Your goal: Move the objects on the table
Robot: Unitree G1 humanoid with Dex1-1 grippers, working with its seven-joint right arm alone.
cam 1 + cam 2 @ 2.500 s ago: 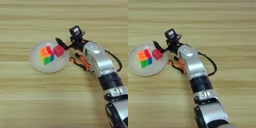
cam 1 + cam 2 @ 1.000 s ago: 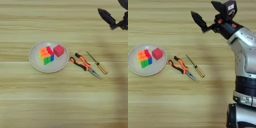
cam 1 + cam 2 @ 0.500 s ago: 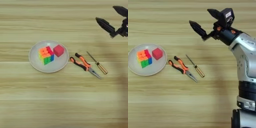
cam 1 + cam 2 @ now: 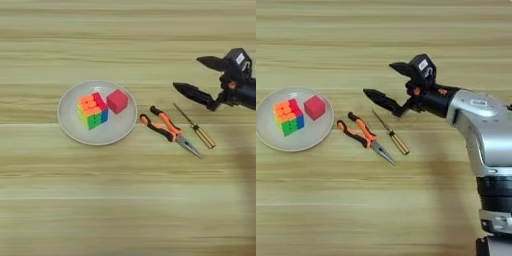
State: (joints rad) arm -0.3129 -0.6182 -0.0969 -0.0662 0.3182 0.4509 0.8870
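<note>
While the right gripper hangs with jaws wide and empty above the screwdriver tip, pliers lie just left of it. Puzzle cube and red cube sit side by side on the grey plate. No legible writing.

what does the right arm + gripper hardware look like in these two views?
The right gripper has two black, tapered, pointed fingers on a black housing that carries a small white label, with an orange-red detail at its base. Behind it comes a black wrist section, then a glossy silver forearm with rounded shells. Lower down sit a black ribbed joint band and another silver segment.
</note>
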